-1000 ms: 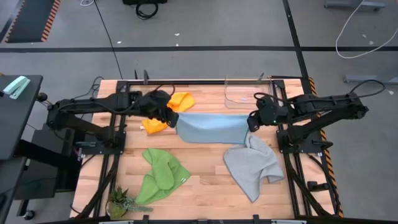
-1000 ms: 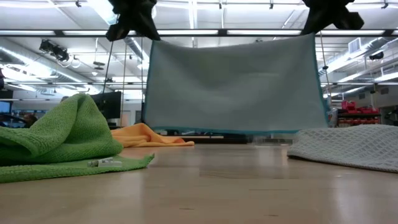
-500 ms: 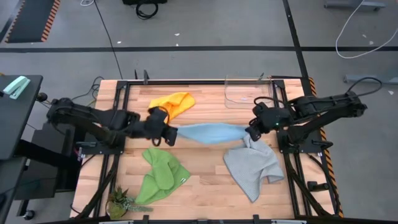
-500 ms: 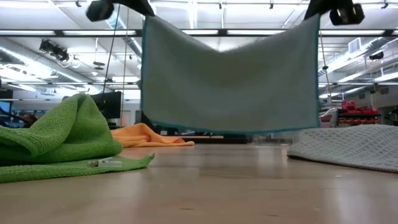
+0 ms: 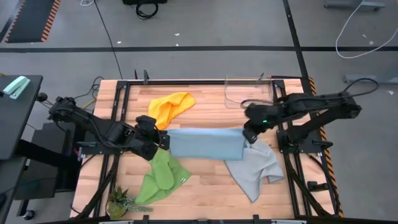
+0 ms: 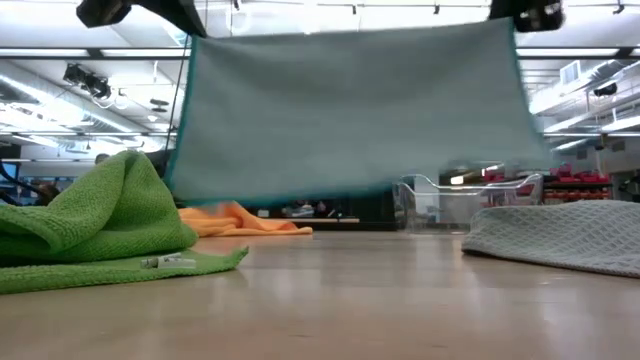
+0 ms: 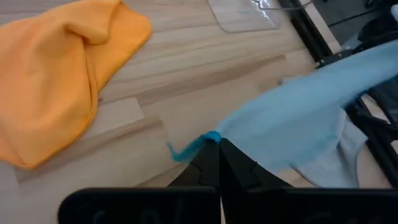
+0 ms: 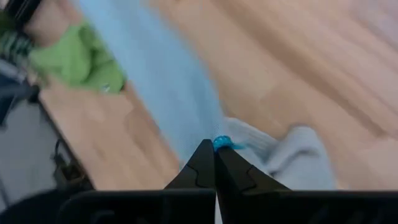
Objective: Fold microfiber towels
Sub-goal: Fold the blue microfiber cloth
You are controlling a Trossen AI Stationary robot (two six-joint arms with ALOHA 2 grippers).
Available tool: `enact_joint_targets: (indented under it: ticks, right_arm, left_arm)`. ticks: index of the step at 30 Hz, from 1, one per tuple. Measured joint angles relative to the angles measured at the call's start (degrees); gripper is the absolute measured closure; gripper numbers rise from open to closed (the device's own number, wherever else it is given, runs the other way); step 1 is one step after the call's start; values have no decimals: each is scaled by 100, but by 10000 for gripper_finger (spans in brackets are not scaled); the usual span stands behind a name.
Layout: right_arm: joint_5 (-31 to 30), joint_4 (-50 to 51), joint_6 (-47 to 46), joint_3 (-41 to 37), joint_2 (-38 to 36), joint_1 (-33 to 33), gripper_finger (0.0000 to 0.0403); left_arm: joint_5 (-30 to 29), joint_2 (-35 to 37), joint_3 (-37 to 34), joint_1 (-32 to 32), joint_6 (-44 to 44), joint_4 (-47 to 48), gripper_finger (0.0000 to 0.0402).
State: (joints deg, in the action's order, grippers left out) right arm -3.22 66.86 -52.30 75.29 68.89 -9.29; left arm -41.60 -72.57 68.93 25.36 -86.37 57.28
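Observation:
A light blue towel [image 5: 205, 143] is stretched in the air between my two grippers, and its lower edge [image 6: 300, 195] hangs clear of the table. My left gripper [image 5: 163, 141] is shut on its left upper corner. My right gripper [image 5: 247, 133] is shut on its right upper corner. A yellow-orange towel [image 5: 169, 107] lies crumpled at the far left. A green towel [image 5: 163, 177] lies bunched at the near left. A grey towel [image 5: 255, 165] lies at the near right, partly under the blue one. My left gripper pinches the blue towel's corner [image 7: 210, 137] between its two fingers, at the hemmed edge, slanting down from the table's left. The cloth runs off to the right, lifted clear. My right gripper pinches the opposite upper corner [image 8: 222, 144] between its two fingers, slanting down from the right. The top edge between the two holds is fairly straight.
A clear plastic container [image 5: 245, 93] stands at the far right of the table. A small green plant [image 5: 121, 202] sits at the near left corner. Bare wood [image 5: 205, 180] shows between the green and grey towels.
Both grippers have carried the blue towel toward the table's near edge, the left one farther and with a turn of its wrist. The towel stays lifted clear and spread between them. Its free hanging part has swung.

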Motion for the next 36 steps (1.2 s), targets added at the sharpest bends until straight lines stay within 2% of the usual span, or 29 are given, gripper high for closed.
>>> enact_joint_targets:
  ticks: [4,8,20,22,26,36]
  right_arm:
    - [486,-417,574,-4,520,291,403]
    - [651,-522,913,-7,736,338,403]
    - [779,-430,268,-7,75,-103,403]
    - [755,-348,328,-7,87,-16,403]
    - [696,-318,629,-4,331,554,403]
    - [775,-297,1802,-4,1244,1456,403]
  left_arm:
    - [12,-106,2,6,-29,11,401]
    - [21,-144,2,206,-268,123,401]
    - [-79,-127,2,838,-1350,484,401]
    - [-80,-127,2,753,-1392,725,401]
    - [101,-127,2,439,-1361,1102,401]
    - [179,-127,2,-425,-279,1103,401]
